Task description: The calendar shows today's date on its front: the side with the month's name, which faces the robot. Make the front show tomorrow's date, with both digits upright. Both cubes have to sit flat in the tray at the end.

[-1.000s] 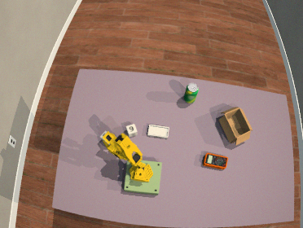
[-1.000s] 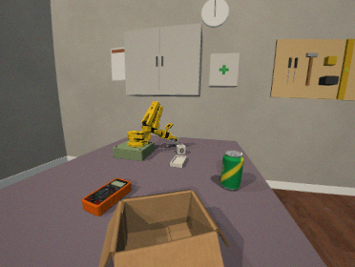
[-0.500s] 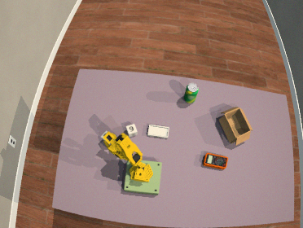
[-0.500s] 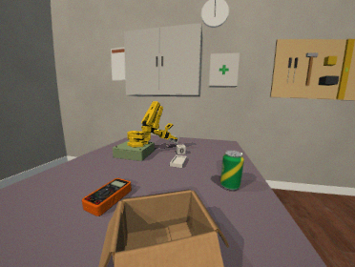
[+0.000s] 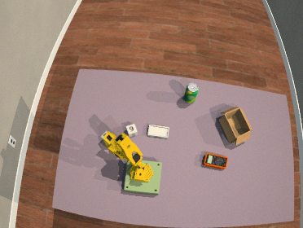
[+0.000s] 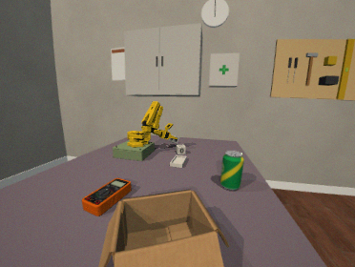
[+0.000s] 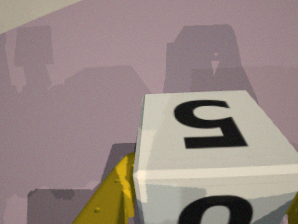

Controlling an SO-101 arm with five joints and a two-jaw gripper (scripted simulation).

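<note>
Where the tray [image 5: 158,131] [image 6: 178,161] sits | cube [image 5: 131,129] [image 6: 180,150] near | can [image 5: 191,93] [image 6: 232,171] well apart

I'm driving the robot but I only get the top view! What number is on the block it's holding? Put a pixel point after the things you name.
Observer: In the wrist view, the held cube [image 5: 105,134] [image 7: 200,160] shows a 5, upside down in that picture.
Operator: Is there another number on it?
Observer: Yes, a curvy one on the face next to the 5, but the picture's edge cuts it off.
Operator: What about the other block, the one with the 9 on top?
Observer: The exterior view shows a 0 on the side of that loose cube [image 5: 131,129] [image 6: 180,150] facing its camera.
</note>
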